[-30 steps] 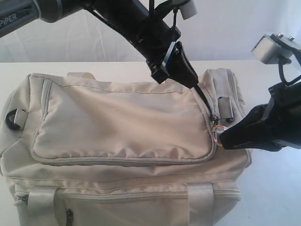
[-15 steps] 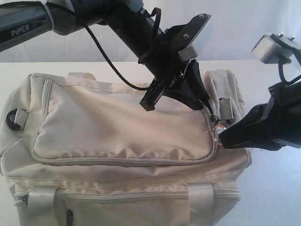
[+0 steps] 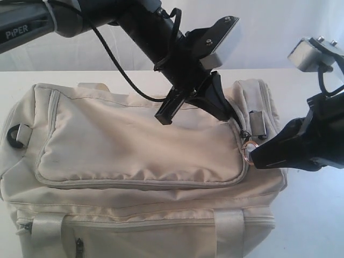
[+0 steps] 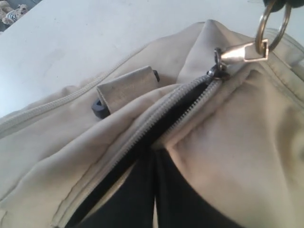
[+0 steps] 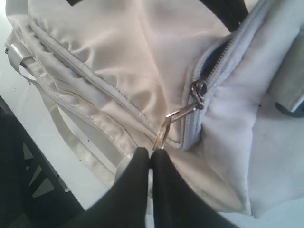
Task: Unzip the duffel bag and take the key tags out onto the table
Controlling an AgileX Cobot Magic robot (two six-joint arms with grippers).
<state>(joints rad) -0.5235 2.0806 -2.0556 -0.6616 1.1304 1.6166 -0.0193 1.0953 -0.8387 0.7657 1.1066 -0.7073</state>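
The cream duffel bag (image 3: 140, 140) lies on the white table (image 3: 314, 215). Its top zipper (image 4: 156, 121) is open at the right end, showing dark lining. My left gripper (image 3: 230, 114) reaches across and its shut black fingertips (image 4: 164, 164) poke into that gap; the left gripper (image 4: 155, 154) holds nothing that I can see. My right gripper (image 3: 253, 155) is shut on the metal ring (image 5: 162, 134) of the zipper pull (image 5: 198, 90), at the bag's right end. That ring (image 4: 271, 21) also shows in the left wrist view. The key tags are hidden.
A black D-ring (image 3: 16, 137) sits at the bag's left end and another under a webbing tab (image 4: 126, 88) at the right end. Pale straps (image 3: 228, 223) hang on the near side. Bare table lies right of the bag and behind it.
My left wrist has rolled, swinging its camera mount down, while the fingertips stayed at the zipper gap. The right gripper and ring have not moved.
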